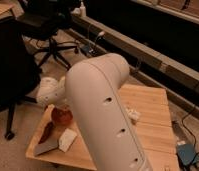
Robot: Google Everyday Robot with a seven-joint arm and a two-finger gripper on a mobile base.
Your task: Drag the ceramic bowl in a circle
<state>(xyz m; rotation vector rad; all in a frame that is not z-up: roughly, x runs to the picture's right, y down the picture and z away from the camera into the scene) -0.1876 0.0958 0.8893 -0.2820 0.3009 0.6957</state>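
Pincer (57,104), grip state impossible to tell, sits atop the bowl (62,116) near the counter's (148,107) left edge; dragging seems underway. Next: trace a steady arc, clear of the edge.

Tool (57,106) over ceramic bowl (62,116); red-handled tool (47,132), white block (68,139) crowd near side.

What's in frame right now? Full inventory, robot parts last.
ceramic bowl: 1, glossy orange-red, left part of the table, just under the arm's end.
red-handled tool: 1, red and grey, flat, front-left of the table.
white block: 1, white, right of the tool.
small white object: 1, table centre, beside the arm; identity unclear.
table: 1, light wood.
office chairs: 2, black, upper left.
floor device: 1, blue-grey, lower right.
robot arm: 1, white, fills the centre.
gripper: 1, at the bowl, mostly hidden by the wrist.
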